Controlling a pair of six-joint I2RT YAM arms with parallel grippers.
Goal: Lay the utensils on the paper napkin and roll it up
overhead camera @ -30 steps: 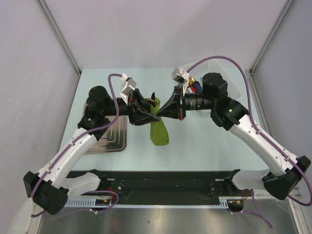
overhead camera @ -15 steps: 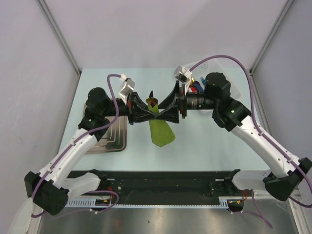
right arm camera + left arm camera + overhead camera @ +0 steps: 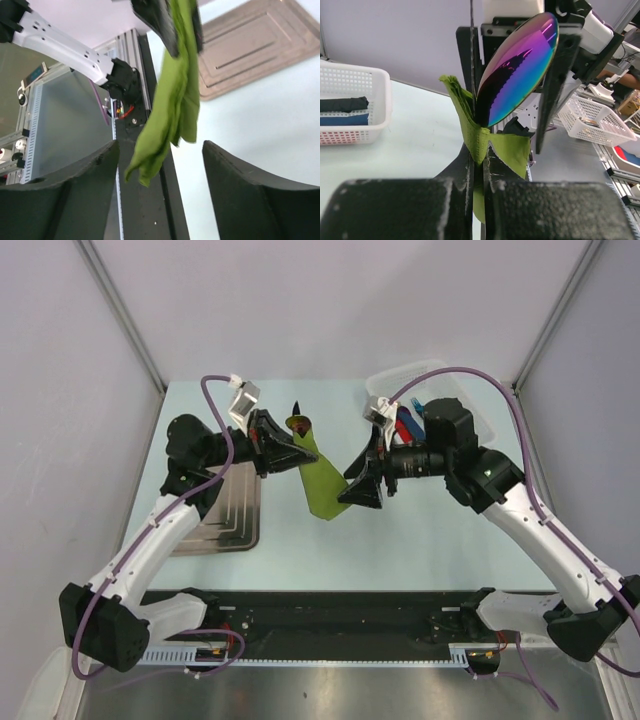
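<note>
The olive-green paper napkin (image 3: 322,485) hangs in the air as a loose roll, wrapped around the dark utensils (image 3: 298,424), whose tips poke out of its top. My left gripper (image 3: 294,453) is shut on the upper part of the roll. In the left wrist view the pinched napkin (image 3: 469,125) rises from the left gripper (image 3: 479,156), with an iridescent spoon bowl (image 3: 517,65) standing above it. My right gripper (image 3: 356,492) is open beside the napkin's lower end. In the right wrist view the napkin (image 3: 170,115) dangles free above the wide gap of the right gripper (image 3: 160,192).
A silver metal tray (image 3: 232,518) lies on the table at the left, under my left arm, and is also seen as the tray (image 3: 250,55). A clear plastic bin (image 3: 455,380) with red and blue items stands at the back right. A white basket (image 3: 350,107) sits on the table.
My right gripper has opened, let go of the napkin and drawn back toward the near right. My left gripper has shut on the roll and lifted it back and left.
</note>
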